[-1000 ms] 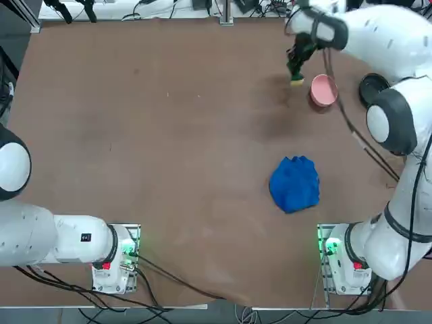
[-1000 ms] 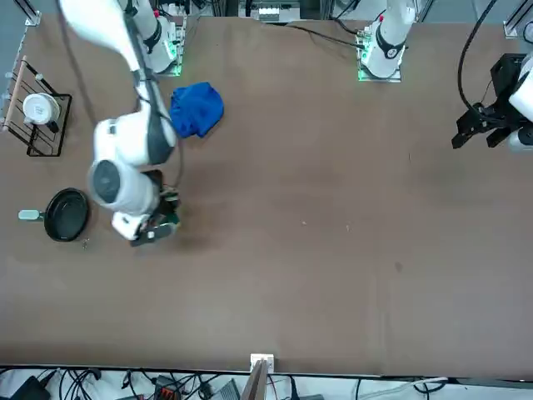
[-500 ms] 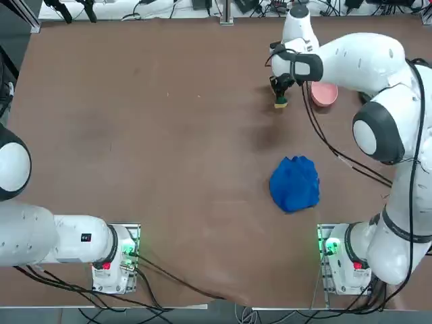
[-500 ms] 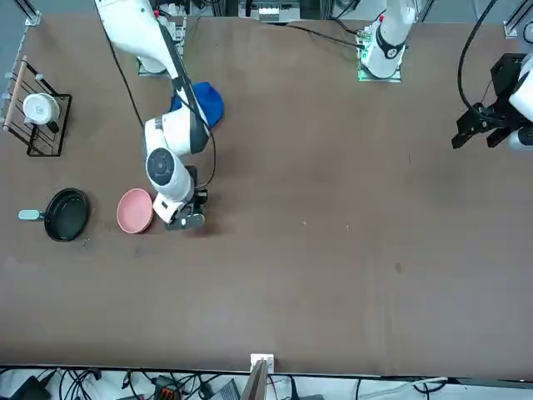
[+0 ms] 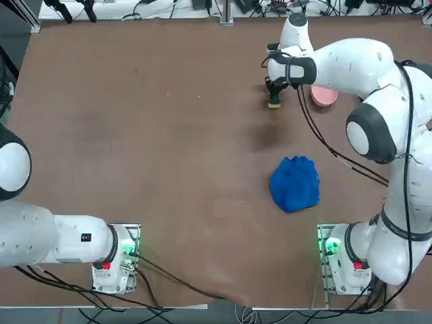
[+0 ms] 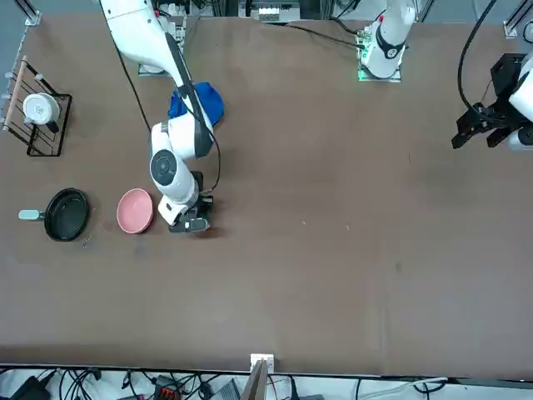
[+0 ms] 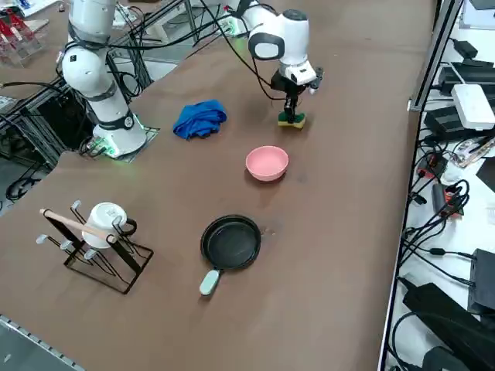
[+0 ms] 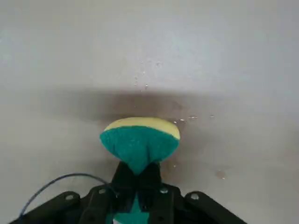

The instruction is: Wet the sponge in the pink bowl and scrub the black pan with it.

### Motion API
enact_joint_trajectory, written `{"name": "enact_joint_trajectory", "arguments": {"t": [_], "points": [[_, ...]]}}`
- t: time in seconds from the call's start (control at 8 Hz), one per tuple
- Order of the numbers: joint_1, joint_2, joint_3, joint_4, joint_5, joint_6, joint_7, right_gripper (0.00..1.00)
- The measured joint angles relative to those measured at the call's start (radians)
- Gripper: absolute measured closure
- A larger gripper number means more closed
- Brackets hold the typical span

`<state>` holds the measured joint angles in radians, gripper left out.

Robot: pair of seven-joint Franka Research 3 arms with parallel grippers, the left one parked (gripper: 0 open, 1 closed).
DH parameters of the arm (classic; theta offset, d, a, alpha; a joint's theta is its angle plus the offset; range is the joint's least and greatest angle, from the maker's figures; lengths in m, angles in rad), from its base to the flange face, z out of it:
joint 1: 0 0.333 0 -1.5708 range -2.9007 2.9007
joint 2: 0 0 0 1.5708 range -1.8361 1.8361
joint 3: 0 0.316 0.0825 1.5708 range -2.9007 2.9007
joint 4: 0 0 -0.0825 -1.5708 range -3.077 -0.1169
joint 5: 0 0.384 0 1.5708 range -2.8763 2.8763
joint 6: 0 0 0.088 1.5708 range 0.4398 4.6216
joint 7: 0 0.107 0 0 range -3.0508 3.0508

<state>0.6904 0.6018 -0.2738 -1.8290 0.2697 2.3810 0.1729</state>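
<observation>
Top view: right end effector (image 5: 275,96) pinches sponge (image 5: 275,102) tight above brown table (image 5: 169,148).

I'm working in a robotics lab, not anybody's kitchen. The big brown tabletop (image 5: 169,155) carries arm bases (image 5: 118,260) bolted straight onto it, each glowing with green indicator lights, with bundles of black cable (image 5: 182,287) trailing off the near edge. Along the far side of the right side view I see power bricks, adapters and more tangled wiring (image 7: 452,193) on a white surface. The kitchen bits, like the mug rack (image 7: 97,243), sit here as props among the hardware.
</observation>
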Motion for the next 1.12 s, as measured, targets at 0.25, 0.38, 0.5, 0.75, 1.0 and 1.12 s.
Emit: {"name": "enact_joint_trajectory", "arguments": {"t": [0.25, 0.38, 0.5, 0.75, 1.0, 1.12], "points": [[0.000, 0.011, -0.001, 0.000, 0.001, 0.002, 0.000, 0.81], [0.000, 0.012, -0.001, 0.000, 0.002, 0.002, 0.000, 0.70], [0.000, 0.012, -0.001, 0.000, 0.002, 0.002, 0.000, 0.67], [0.000, 0.006, -0.002, 0.009, 0.002, 0.004, 0.000, 0.32], [-0.012, -0.070, -0.030, 0.036, 0.002, -0.039, -0.015, 0.01], [-0.032, -0.137, -0.053, 0.053, 0.001, -0.095, -0.053, 0.00]]}}
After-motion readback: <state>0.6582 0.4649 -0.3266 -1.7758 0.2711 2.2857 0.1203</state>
